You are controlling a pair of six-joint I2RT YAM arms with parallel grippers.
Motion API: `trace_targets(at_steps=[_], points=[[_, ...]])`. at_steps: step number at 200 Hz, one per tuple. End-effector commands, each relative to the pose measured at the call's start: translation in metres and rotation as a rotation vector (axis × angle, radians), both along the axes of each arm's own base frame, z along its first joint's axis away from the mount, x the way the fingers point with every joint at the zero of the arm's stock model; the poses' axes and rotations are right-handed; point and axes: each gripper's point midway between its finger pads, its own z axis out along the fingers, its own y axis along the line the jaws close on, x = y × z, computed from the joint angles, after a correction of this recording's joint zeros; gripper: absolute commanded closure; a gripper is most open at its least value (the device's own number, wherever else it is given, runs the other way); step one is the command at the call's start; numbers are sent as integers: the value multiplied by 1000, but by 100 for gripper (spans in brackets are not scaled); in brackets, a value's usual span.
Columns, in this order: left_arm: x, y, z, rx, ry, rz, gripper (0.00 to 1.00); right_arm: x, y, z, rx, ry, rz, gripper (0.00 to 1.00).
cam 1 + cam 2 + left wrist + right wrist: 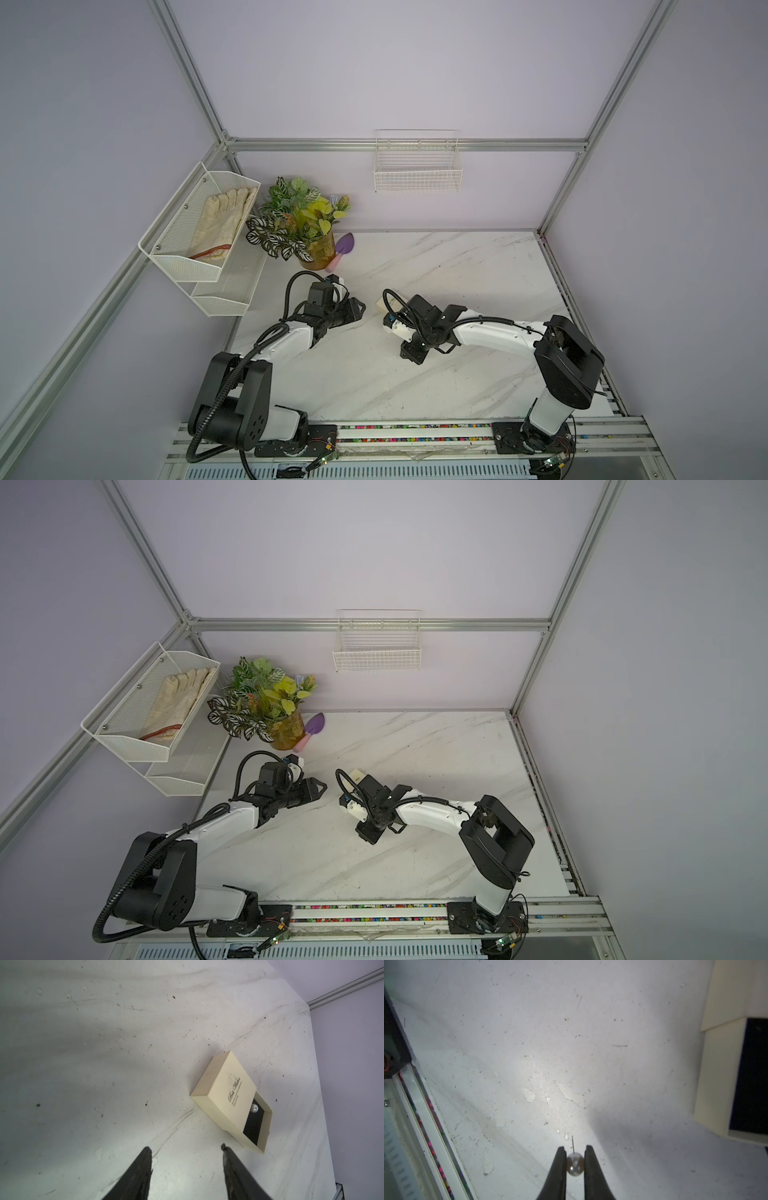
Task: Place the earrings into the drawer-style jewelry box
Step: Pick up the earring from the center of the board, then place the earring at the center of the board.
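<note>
Nearest my lens, the left gripper [185,1147] hangs parted and empty beside the jewelry box [224,1088]. The lid reads "Best Wishes"; the finer print defeats me. The box lies aslant, its tray slid out at the end away from that gripper, one earring [254,1108] on the black lining. Right of the box, the right gripper [575,1148] pinches the second earring [575,1164], post pointing past its tips. In both top views that arm hides most of the box.
</note>
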Motion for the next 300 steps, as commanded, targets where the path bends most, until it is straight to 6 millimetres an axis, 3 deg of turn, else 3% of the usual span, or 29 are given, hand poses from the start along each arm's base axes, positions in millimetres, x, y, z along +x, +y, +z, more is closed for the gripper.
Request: trace_targets(at_steps=[1,40,116,151,188,300], points=[[-5,-1,8,-15,-36,-2,45,-10,7,1,17,-3,96,89],[-7,11,0,20,-29,58,45,-15,3,-23,-91,26,120,89],[-8,17,-2,40,-35,84,45,-21,7,-40,-159,22,156,88],[-9,18,-2,41,-35,87,45,-24,4,-47,-183,34,157,77],[-7,16,-2,36,-36,84,45,-23,2,-47,-195,26,142,63],[-3,12,-3,28,-28,68,45,-28,-3,-44,-168,29,99,65]])
